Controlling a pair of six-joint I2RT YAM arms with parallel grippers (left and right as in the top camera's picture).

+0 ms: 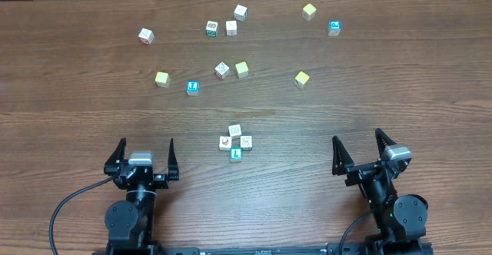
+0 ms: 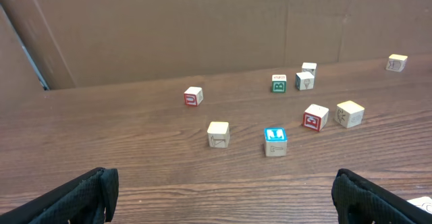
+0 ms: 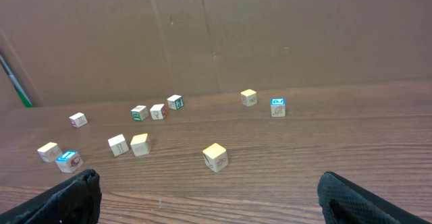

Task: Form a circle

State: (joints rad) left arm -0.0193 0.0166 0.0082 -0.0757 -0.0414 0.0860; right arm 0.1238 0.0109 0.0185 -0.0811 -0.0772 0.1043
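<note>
1. A tight group of four small wooden alphabet cubes (image 1: 235, 141), three whitish and one green-faced cube (image 1: 236, 154), sits just below centre of the overhead frame on the brown wood-grain tabletop (image 1: 77, 124), between the two arms.
2. The left gripper (image 1: 146, 144), at lower left, has its fingers spread wide and holds nothing. The right gripper (image 1: 357, 137), at lower right, is likewise released and empty.
3. The group lies to the right of the left fingers and to the left of the right fingers, at about their height in the frame. The left arm looks the nearer of the two.
4. The four cubes make a compact diamond with no clear long axis, about as tall as it is wide. The green-faced cube forms the bottom tip, pointing at the frame's lower edge.
5. Whether the cubes touch or leave a small gap at the centre is too fine to tell.
6. Plain yellow cubes (image 1: 242, 69), blue-faced cubes (image 1: 193, 87) and loose whitish cubes (image 1: 146, 35) are scattered across the upper half, well apart from the group.
7. Either arm's reach for the group would likely run sideways, toward the frame's centre.
</note>
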